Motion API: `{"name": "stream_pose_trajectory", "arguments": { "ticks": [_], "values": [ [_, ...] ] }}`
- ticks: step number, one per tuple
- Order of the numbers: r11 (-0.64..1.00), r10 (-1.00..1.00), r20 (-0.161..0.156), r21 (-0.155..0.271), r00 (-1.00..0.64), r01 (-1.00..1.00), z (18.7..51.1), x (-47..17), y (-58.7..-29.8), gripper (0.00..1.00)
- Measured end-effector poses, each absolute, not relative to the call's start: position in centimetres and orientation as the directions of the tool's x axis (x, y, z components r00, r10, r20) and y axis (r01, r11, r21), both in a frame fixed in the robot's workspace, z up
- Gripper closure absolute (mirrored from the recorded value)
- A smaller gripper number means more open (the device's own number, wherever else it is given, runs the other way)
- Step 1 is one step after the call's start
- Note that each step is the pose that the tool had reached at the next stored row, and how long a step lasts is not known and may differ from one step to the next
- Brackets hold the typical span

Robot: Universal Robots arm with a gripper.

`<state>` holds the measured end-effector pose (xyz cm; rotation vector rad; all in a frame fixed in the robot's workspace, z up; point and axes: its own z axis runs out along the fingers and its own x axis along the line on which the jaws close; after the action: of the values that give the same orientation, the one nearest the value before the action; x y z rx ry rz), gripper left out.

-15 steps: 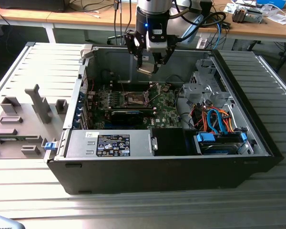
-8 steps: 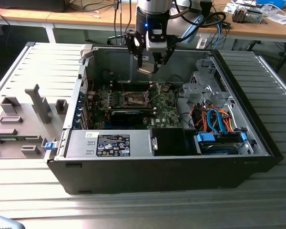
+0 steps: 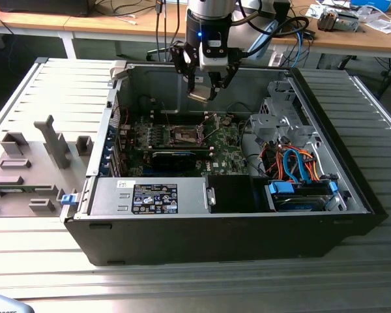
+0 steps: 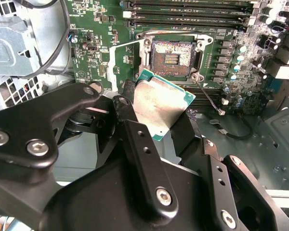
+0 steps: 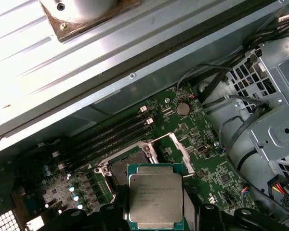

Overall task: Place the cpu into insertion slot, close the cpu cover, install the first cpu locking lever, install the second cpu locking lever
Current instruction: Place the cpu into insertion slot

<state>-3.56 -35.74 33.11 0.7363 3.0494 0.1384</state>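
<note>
My gripper (image 3: 202, 94) hangs above the open computer case, shut on the cpu (image 3: 199, 97). The cpu is a flat square chip with a silvery top and green rim, held between the black fingers in both wrist views, cpu (image 4: 159, 103), cpu (image 5: 155, 198). Below it on the green motherboard lies the insertion slot (image 4: 172, 58), bare, with its metal cover frame (image 5: 180, 151) swung up beside the insertion slot (image 5: 127, 168). In the exterior view the insertion slot (image 3: 184, 135) sits a little below and to the left of the gripper.
The black case (image 3: 215, 235) lies open on a slatted metal table. A power supply (image 3: 150, 195) fills its front, drive cage and orange and blue cables (image 3: 296, 166) its right side. Memory sticks (image 4: 188, 9) flank the slot. A grey fixture tray (image 3: 32, 163) lies at the left.
</note>
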Motion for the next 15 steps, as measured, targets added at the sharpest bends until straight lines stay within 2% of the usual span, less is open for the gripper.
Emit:
{"name": "stream_pose_trajectory", "arguments": {
  "ticks": [15],
  "values": [
    [0.88, 0.467, 0.019, 0.086, -0.884, 0.467, 33.11, -3.56, -35.74, 0.46]
  ]
}}
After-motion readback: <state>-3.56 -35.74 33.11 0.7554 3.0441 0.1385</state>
